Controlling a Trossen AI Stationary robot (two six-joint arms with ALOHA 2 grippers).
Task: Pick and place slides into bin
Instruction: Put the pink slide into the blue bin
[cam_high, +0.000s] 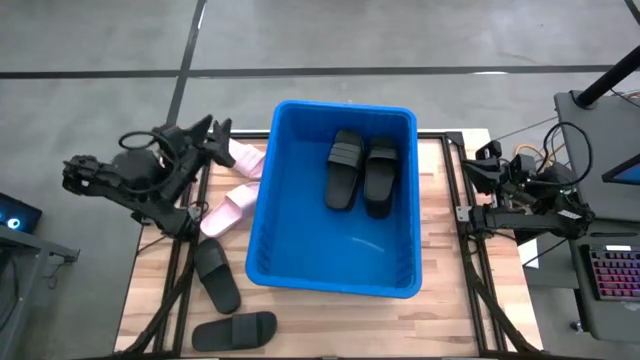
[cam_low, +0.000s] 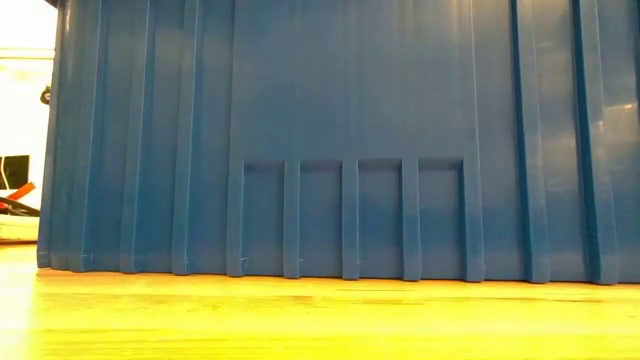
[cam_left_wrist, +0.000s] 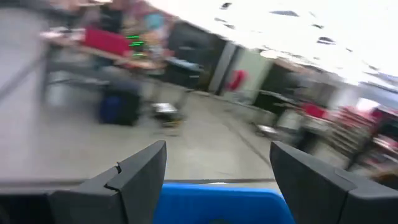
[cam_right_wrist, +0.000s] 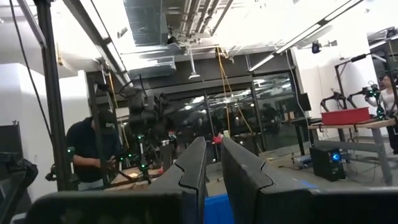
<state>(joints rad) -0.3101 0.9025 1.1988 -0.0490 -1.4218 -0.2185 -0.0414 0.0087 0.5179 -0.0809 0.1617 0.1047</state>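
Two matte black ribbed-strap slides (cam_high: 357, 172) already lie side by side inside the large deep bright-blue plastic bin (cam_high: 268, 205), toward its far end, so part of the job looks done. Four slides are left on the pale wooden worktop (cam_high: 442, 250), all along its left edge: one pale pink slide (cam_high: 245, 157) near the far-left corner, just beside the bin's rim; a second pale pink slide (cam_high: 229, 209) close to the bin's left wall; a black slide (cam_high: 216, 275) nearer the front; and another black slide (cam_high: 234, 330) at the front-left corner. By that count the task seems about a third complete.

The left gripper (cam_high: 213, 137) hangs over the worktop's far-left area, near the first pink slide, with its jaws spread apart and nothing between them. The right gripper (cam_high: 480, 163) waits at the worktop's right edge, well apart from every slide, its fingers drawn almost together and empty.

Only the high view shows the slides and how they are spread; no other camera sees one. The low view is filled by the bin's ribbed outer wall, standing on the wood, and tells nothing of what is inside. The left wrist view confirms the wide gap between that arm's own fingers (cam_left_wrist: 140, 171), with the blue rim below and a blurred room beyond. The right wrist view shows its fingers (cam_right_wrist: 193, 165) nearly touching, and a person in dark clothing (cam_right_wrist: 90, 152) at a bench in the room behind.
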